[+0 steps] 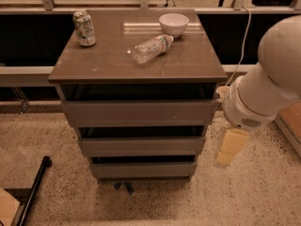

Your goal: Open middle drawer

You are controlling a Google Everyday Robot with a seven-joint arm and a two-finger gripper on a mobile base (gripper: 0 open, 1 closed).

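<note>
A grey-brown cabinet [136, 60] with three flat handleless drawer fronts stands in the middle of the view. The middle drawer [141, 145] sits between the taller top drawer [141, 111] and the narrower bottom drawer [143, 169]. All three fronts look shut or nearly so, with dark gaps above them. My gripper [230, 148], pale yellow, hangs below the white arm [263, 88] just right of the cabinet, level with the middle drawer and apart from it.
On the cabinet top lie a soda can [84, 28], a clear plastic bottle [151, 47] on its side and a white bowl [173, 23]. A black pole [33, 192] lies on the speckled floor at lower left. A low rail and dark wall run behind.
</note>
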